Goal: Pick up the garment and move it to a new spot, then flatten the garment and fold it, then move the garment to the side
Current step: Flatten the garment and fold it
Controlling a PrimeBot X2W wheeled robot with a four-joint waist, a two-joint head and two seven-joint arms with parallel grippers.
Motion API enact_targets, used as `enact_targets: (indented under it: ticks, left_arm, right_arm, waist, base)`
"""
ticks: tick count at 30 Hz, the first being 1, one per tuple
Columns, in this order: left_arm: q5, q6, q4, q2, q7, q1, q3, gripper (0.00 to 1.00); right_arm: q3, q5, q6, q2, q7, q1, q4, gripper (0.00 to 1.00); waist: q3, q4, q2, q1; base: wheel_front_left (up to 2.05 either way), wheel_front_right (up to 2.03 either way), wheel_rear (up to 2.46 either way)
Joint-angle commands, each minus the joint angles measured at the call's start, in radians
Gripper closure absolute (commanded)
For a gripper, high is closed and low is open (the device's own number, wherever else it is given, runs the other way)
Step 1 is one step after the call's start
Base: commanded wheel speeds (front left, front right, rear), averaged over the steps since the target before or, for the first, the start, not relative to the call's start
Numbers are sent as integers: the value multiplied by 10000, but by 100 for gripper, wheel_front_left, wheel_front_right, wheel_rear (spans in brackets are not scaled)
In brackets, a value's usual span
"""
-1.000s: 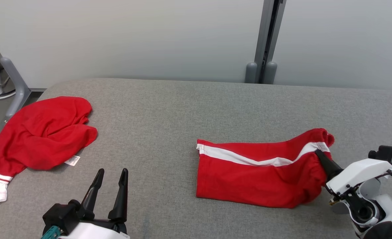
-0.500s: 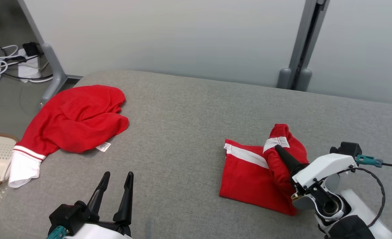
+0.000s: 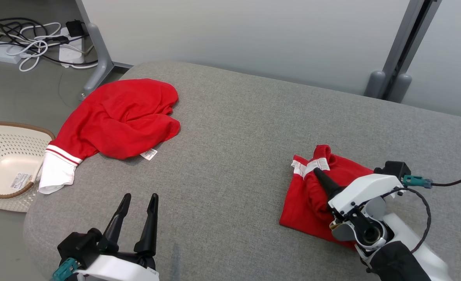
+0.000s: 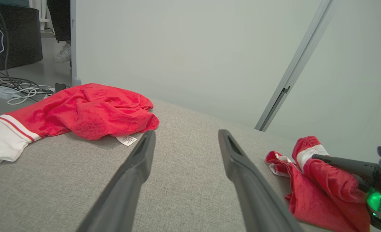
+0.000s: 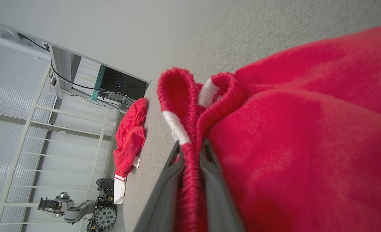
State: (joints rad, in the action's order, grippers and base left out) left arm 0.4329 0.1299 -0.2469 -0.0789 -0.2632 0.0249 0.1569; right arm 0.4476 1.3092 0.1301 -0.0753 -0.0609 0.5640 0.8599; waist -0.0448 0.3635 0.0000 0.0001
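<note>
Slantwise, right fingers (image 3: pixel 324 181) around garment (image 3: pixel 303 207).

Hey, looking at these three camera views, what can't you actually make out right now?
- Print on the white label of the crumpled red garment: too small, head and left wrist views.
- Near right corner of the folded red garment: head view, behind the right arm.
- Basket: head view, cut off by the left edge.
</note>
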Motion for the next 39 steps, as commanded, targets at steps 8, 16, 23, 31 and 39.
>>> enact_targets:
  ticks: [8, 16, 23, 31, 39]
  left_arm:
    - [-55, 12, -54, -18, -19, 68, -80, 0]
    - [-162, 11, 71, -45, -19, -208, -227, 0]
    - [-268, 11, 347, 26, -19, -397, -450, 0]
    - [-375, 11, 607, 101, -19, -473, -799, 0]
    - [-562, 11, 824, 174, -19, -583, -1226, 0]
  right_arm:
    - [637, 239, 11, 161, -94, -59, -466, 0]
    - [940, 77, 11, -549, 534, -585, -2726, 0]
    - [1172, -1501, 11, -1952, 1982, -979, -4099, 0]
    - [439, -3821, 9, -2443, 3149, -1520, -4353, 0]
    - [-1816, -6284, 9, -1917, 3267, -3044, -5332, 0]
  waist:
    - [252, -538, 0, -1]
    - [697, -1434, 0, -1]
    - [830, -2147, 0, -1]
    - [878, -2605, 0, -1]
    - [842, -2954, 0, -1]
  base:
    - [0, 0, 0]
    - [0, 0, 0]
    - [0, 0, 0]
    - [0, 0, 0]
    - [0, 0, 0]
